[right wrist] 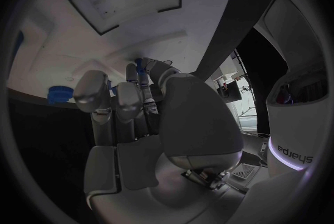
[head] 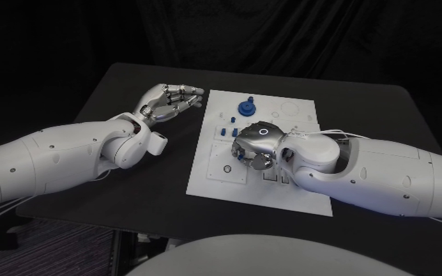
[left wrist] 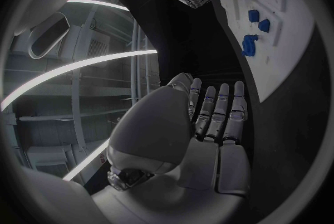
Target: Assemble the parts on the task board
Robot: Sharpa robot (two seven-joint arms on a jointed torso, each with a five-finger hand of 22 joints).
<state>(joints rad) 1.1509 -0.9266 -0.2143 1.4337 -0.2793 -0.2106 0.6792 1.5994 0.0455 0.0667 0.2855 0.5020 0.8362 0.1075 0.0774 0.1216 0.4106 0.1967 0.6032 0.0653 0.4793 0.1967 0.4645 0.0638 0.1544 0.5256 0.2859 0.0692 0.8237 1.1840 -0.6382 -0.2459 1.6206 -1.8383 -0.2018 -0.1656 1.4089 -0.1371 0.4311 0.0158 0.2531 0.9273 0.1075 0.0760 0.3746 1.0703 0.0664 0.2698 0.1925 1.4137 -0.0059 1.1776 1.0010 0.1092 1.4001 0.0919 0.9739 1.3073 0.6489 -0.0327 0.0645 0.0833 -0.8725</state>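
table: black table (head: 120, 180), matte and dark; the front left corner hangs over a patch of carpet-looking floor; nothing but the board and the arms on it

backdrop: black curtain (head: 276, 20) behind the far edge, hanging in folds

task board: white task board (head: 230, 190) lying flat in the middle of the table, long side running away from the robot; it has shallow round and rectangular recesses, incl. a ring-shaped one near its left edge

parts: a round blue part with a knob on top (head: 246, 108) stands near the far end of the board; a few small blue parts (head: 227, 131) sit just left of the right hand; from the left wrist camera you get the same little blue pieces (left wrist: 249, 45) along the board

left hand: left hand (head: 168, 103) is off the board, just beside its far left corner, above the bare table; fingers curled in loosely, nothing in them, so basically part open and empty

right hand: right hand (head: 255, 142) is over the middle of the board, palm down; fingers tucked under with something blue (right wrist: 141, 71) right at the fingertips; honestly can't tell if it's actually grasping that or just touching it
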